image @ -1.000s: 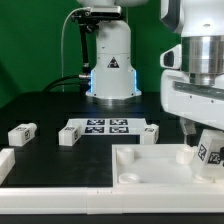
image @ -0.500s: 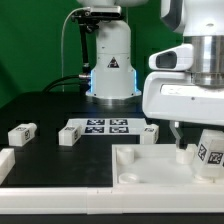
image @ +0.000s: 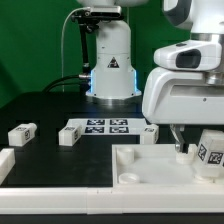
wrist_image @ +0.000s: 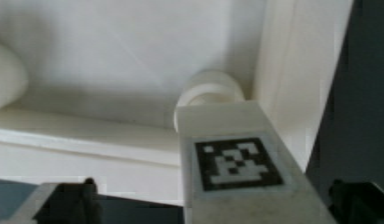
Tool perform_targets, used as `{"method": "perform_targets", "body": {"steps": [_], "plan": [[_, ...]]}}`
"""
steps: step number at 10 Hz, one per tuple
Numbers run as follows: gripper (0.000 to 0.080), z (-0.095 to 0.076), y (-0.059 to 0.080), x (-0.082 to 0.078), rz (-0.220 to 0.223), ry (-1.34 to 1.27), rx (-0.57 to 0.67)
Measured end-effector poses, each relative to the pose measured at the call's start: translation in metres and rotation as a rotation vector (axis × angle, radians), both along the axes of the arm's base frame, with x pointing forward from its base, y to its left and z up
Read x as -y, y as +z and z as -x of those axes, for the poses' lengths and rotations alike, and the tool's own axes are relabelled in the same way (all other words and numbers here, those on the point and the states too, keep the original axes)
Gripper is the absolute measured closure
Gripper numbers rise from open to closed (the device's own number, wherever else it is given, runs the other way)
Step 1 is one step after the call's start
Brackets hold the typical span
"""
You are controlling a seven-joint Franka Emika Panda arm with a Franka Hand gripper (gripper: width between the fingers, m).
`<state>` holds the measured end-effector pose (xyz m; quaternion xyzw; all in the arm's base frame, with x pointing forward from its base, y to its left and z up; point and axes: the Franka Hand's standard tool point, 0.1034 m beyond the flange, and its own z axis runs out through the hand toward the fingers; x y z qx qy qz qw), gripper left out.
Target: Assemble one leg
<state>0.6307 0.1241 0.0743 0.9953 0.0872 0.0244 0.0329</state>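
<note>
The leg [wrist_image: 233,165] lies tilted between the gripper [wrist_image: 210,206] fingers [wrist_image: 64,205], its far end down at the white square piece [image: 150,170]. The jaws stand apart, with a gap on one side. Other legs [image: 22,132] and the marker board [image: 105,126] lie well off from the gripper.

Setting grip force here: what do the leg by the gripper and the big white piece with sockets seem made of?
The leg looks like rigid white plastic, matte, with crisp moulded edges; its tag looks like a printed black-and-white sticker. The large white piece also looks like matte white plastic, judging by its smooth surface and rounded socket rim. Looks alone cannot confirm either.
</note>
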Motion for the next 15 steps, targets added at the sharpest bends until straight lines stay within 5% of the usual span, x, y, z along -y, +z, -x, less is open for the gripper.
{"method": "perform_targets", "body": {"steps": [2, 3, 4, 8, 15], "plan": [[0.0403, 0.0, -0.0001, 0.0002, 0.0, -0.002, 0.0], [0.0403, 0.0, -0.0001, 0.0002, 0.0, -0.002, 0.0], [0.0508, 0.0, -0.0001, 0.0002, 0.0, -0.002, 0.0], [0.0508, 0.0, -0.0003, 0.0002, -0.005, -0.06, 0.005], [0.0508, 0.0031, -0.0028, 0.0012, -0.063, -1.13, 0.08]]}}
